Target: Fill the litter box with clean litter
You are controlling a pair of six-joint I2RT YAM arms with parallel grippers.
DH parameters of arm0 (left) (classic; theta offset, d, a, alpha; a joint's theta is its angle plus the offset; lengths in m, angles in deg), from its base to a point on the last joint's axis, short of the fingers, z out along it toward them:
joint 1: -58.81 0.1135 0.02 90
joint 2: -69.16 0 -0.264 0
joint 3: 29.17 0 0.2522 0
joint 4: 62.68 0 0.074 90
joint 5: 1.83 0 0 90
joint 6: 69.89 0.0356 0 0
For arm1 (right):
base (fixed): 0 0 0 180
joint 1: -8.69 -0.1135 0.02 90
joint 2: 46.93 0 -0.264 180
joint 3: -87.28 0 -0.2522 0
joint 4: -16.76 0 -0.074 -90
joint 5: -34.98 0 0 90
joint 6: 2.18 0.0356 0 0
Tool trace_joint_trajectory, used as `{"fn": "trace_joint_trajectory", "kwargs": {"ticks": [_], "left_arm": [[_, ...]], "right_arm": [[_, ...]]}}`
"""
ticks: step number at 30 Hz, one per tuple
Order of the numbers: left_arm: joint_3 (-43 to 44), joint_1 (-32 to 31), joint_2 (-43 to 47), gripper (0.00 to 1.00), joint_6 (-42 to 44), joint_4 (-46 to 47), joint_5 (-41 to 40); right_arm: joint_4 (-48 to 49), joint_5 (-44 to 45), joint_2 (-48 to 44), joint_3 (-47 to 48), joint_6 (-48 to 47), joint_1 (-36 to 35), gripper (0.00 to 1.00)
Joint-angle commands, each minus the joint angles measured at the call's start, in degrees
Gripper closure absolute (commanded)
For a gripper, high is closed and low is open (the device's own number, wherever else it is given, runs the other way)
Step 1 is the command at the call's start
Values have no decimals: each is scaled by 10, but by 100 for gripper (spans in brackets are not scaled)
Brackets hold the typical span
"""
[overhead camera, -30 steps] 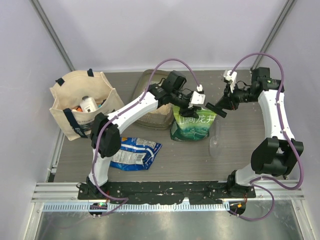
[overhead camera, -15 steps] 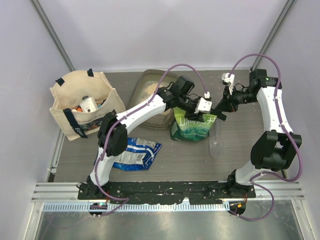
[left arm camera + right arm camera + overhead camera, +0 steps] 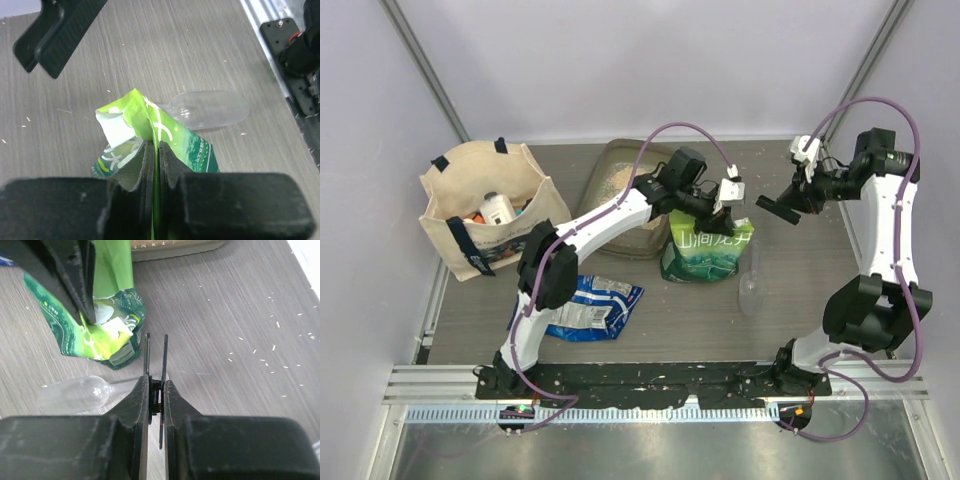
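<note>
Litter box [image 3: 616, 236] sits at the back middle of the table [image 3: 800, 300], long side running front to back, and the left arm crosses over its right half. Clean litter [image 3: 613, 178] lies inside as a pale tan layer, seen in the far part of the tray; how much is under the arm cannot be told.

Green-and-white bag [image 3: 705, 252] stands upright just beside the box's near right corner. Left tool [image 3: 156, 150] is pressed together on the bag's folded top edge, and in the left wrist view the green film shows pinched flat between the two fingers [image 3: 142, 165]. Bag top is crumpled with the white inner side showing.

Right tool [image 3: 778, 207] hovers off the table to the right of the bag, apart from it. Its fingers are closed on a thin dark piece [image 3: 156, 385] that sticks out ahead as two narrow parallel strips; what it is cannot be told.

Clear plastic scoop [image 3: 751, 282] lies on its side on the table just right of the bag's base. Blue crinkly packet [image 3: 592, 306] lies flat near the front left, partly under the left arm. Beige tote bag [image 3: 460, 190] stands at the left edge, open, with a white bottle [image 3: 499, 208] among the items inside. Small pale specks are scattered over the table on the right.
</note>
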Motion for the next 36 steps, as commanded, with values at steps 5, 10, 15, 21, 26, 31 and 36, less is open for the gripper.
{"fn": "trace_joint_trajectory", "kwargs": {"ticks": [5, 10, 15, 21, 26, 31, 36], "left_arm": [[-29, -1, -4, 96, -160, 157, 44], [-28, 0, -6, 75, -159, 166, 33], [-65, 0, 26, 53, -125, 207, 11], [-85, 0, 55, 45, -53, 175, -2], [-103, 0, 76, 39, -35, 181, -29], [-99, 0, 74, 38, -34, 168, -34], [-102, 0, 84, 38, -30, 178, -43]], "right_arm": [[-111, 66, -118, -94, -181, -5, 99], [-111, 65, -129, -94, -205, -9, 99], [-68, 53, -103, -74, -146, -7, 99], [-74, 18, -80, -67, -159, -25, 99], [-41, 10, -73, -76, -140, -44, 98], [-17, 14, -58, -67, -131, -59, 99], [-21, 35, -35, -67, -154, -64, 99]]}}
